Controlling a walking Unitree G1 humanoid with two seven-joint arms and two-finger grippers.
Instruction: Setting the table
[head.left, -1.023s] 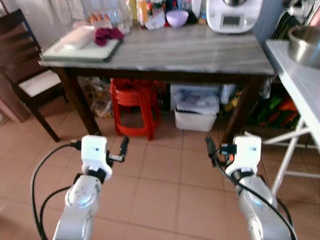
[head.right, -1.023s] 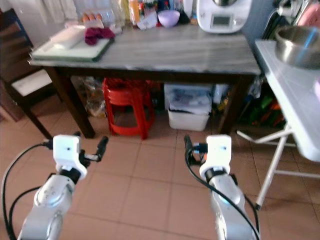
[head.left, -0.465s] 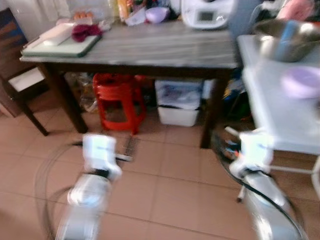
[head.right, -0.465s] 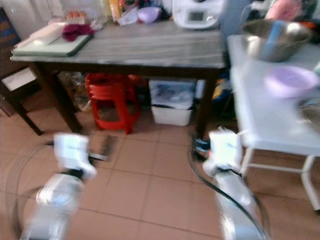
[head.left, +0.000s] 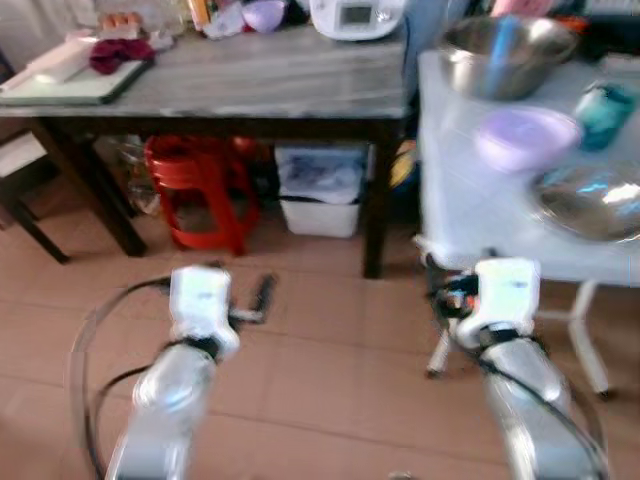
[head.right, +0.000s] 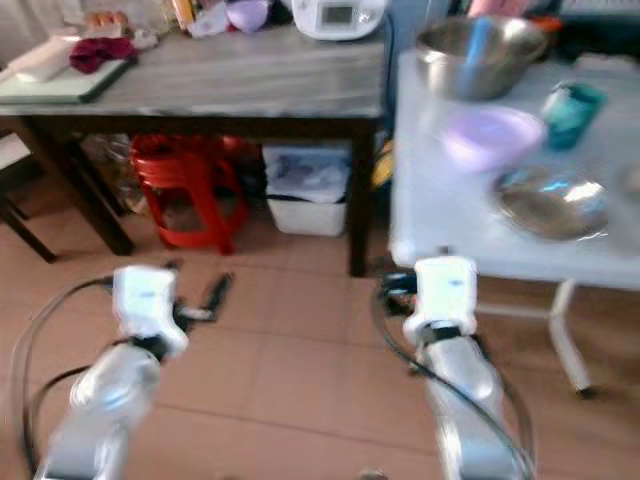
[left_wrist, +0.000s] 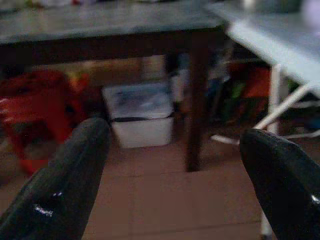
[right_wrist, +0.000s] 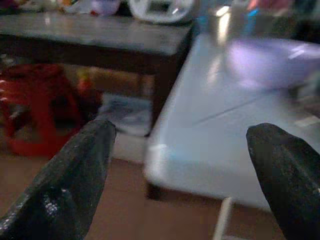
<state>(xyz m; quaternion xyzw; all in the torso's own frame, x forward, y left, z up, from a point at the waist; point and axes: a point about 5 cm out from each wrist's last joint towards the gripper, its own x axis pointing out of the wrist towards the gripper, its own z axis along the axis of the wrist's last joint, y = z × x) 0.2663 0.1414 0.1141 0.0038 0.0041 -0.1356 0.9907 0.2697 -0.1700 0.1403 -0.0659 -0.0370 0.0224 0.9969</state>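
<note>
Camera swung right since a second ago: white worktop (head.left: 470, 215) now fills the right of the head views, dark worktop (head.left: 250, 85) slid left. Head views soft with blur.

Far left of the dark worktop: green tray (head.left: 60, 88), cut by the frame edge, carrying a dark red lump (head.left: 110, 55) and a pale item too blurred to name. Behind: purple bowl (head.left: 264, 14), white appliance (head.left: 355, 16), top cropped. Beneath: red stool (head.left: 200, 190), white bin (head.left: 320, 195), contents unclear.

Left claw (head.left: 262, 296) at about table-top height over floor tiles, fingers spread wide, nothing between them; its wrist view shows both fingertips (left_wrist: 65, 185) well apart.

Right claw (right_wrist: 185, 185) likewise wide and empty, facing the white worktop's edge.

On the white worktop: steel mixing bowl (head.left: 497, 55) with a blue reflection on it, lilac bowl (head.left: 527, 137), teal cup (head.left: 603, 103), steel plate (head.left: 592, 203), partly cropped.
</note>
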